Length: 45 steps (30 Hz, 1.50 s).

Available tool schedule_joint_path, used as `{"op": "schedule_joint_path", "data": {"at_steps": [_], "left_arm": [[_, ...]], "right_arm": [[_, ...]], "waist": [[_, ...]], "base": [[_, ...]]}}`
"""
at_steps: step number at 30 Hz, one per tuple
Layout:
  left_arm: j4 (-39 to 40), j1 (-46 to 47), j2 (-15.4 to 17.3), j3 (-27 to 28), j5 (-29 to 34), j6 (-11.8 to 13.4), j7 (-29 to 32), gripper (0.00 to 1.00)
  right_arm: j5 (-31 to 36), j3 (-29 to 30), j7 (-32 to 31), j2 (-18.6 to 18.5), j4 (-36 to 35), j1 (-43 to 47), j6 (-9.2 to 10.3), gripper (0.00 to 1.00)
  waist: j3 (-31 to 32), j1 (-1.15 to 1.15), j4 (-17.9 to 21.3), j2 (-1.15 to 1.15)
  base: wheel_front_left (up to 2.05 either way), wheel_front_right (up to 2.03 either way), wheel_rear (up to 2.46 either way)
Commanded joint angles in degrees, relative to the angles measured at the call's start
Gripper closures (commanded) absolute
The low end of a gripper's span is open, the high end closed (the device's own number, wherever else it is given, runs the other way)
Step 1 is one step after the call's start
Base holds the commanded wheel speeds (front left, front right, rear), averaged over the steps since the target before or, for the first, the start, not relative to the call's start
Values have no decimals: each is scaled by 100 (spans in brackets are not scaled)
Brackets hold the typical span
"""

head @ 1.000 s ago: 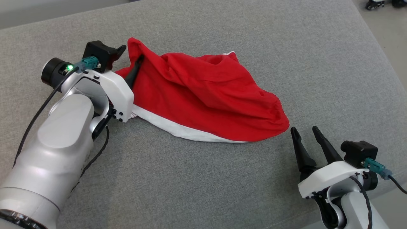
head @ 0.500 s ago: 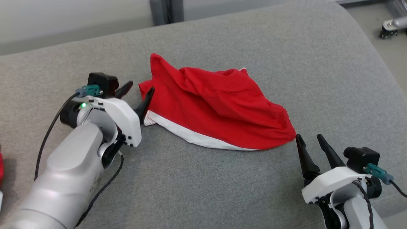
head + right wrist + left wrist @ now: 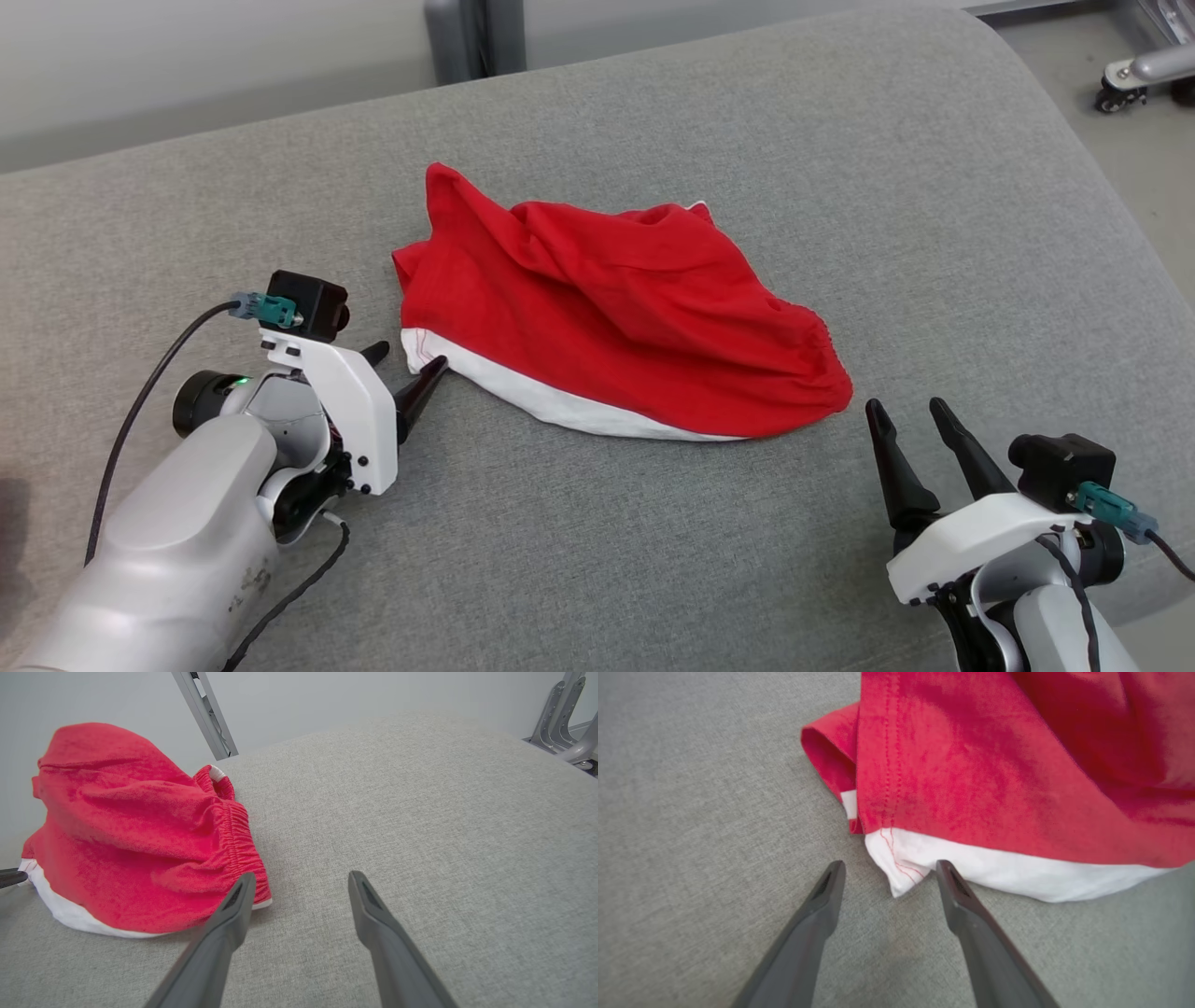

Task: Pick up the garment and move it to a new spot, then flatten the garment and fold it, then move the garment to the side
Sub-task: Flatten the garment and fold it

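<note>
Red shorts (image 3: 616,317) lie crumpled mid grey cushion (image 3: 653,541), clear of its edges. Left hand (image 3: 409,357) is wide open and empty at the white hem corner (image 3: 896,877). Right hand (image 3: 904,405) is wide open and empty beside the elastic waistband (image 3: 238,844). To flatten, probably pinch the ends low and pull apart evenly.

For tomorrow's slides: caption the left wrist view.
Open left gripper framing a corner of the red-and-white garment on a grey cushion.

No readable text, label or number anywhere.
</note>
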<state>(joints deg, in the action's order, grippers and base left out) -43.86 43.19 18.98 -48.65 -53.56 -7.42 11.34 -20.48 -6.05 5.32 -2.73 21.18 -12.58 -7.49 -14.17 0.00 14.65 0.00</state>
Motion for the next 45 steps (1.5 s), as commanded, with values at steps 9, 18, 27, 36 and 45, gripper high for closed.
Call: {"op": "schedule_joint_path", "data": {"at_steps": [9, 18, 27, 36, 45], "left_arm": [[342, -94, 175, -30, -77, 16, 2, 100], [1421, -592, 747, -152, -13, 66, -20, 100], [3202, -1670, 1737, -247, -167, 315, 126, 100], [4241, -2451, 2260, -137, -357, 777, -17, 100], [4215, -2831, 2228, -146, -396, 1059, -236, 0]], "right_arm": [[59, 108, -17, -31, -42, 64, -1, 0], [-22, 212, 20, -30, 87, 161, -1, 0], [-5, 363, 12, -32, 175, 272, -1, 0], [155, 526, -193, -33, 116, 334, -1, 0], [299, 644, -210, -32, -223, 474, -1, 0]], "waist": [[-56, 0, 115, 0], [283, 0, -94, 0], [470, 0, -395, 0], [492, 0, -668, 0], [604, 0, -824, 0]], "base": [[0, 0, 0], [0, 0, 0], [0, 0, 0], [0, 0, 0], [0, 0, 0]]}}
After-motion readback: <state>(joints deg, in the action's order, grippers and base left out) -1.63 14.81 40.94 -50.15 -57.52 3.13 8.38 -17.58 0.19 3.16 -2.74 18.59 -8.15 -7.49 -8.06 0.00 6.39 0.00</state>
